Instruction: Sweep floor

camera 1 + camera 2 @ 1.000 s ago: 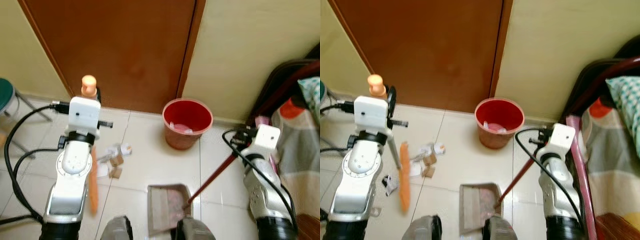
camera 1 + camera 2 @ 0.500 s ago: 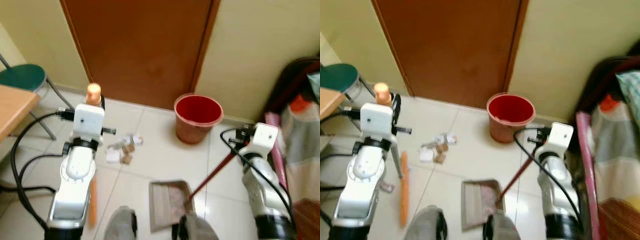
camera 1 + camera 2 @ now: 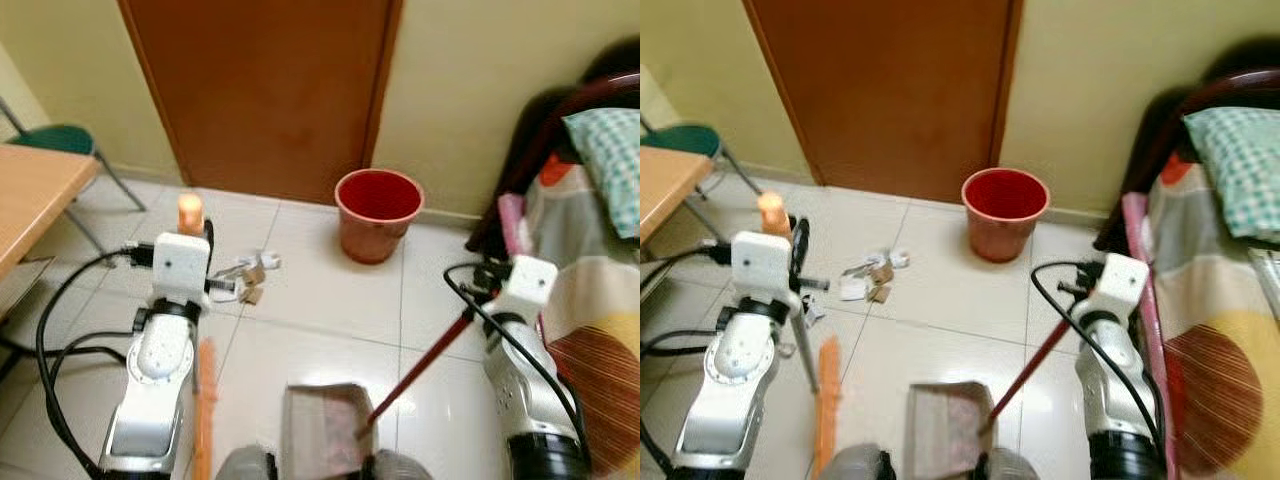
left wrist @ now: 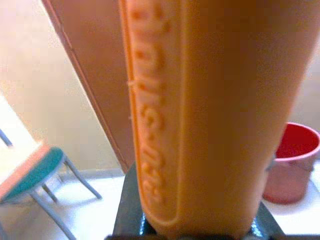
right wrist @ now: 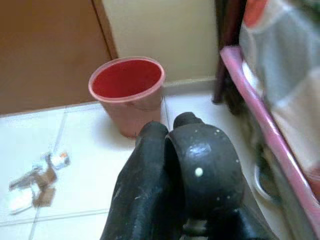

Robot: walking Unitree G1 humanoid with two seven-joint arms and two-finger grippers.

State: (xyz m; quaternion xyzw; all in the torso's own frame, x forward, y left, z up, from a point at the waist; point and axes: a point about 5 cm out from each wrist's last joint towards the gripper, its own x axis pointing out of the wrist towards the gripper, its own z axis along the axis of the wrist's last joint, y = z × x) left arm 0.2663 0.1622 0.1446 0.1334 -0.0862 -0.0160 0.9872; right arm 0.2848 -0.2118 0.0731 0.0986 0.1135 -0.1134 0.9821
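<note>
Backing off, the camera now takes in more floor, and the red bucket [image 3: 377, 213] sits farther away by the brown door [image 3: 890, 90]. Left pincer [image 4: 195, 220] is clamped on the orange broom [image 3: 205, 410]. Right pincer [image 5: 175, 165] is closed around the dustpan [image 3: 943, 430] handle. Paper scraps [image 3: 868, 278] lie ahead of the broom.

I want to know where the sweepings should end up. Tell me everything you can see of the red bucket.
The red bucket is a round, open-topped tub that looks like plastic, with a slightly flared rim and walls tapering toward the base. It stands upright on the pale tiled floor, close to the yellow wall just right of the brown door. Nothing touches it. The litter lies apart to its left, and the dustpan sits nearer the robot.
</note>
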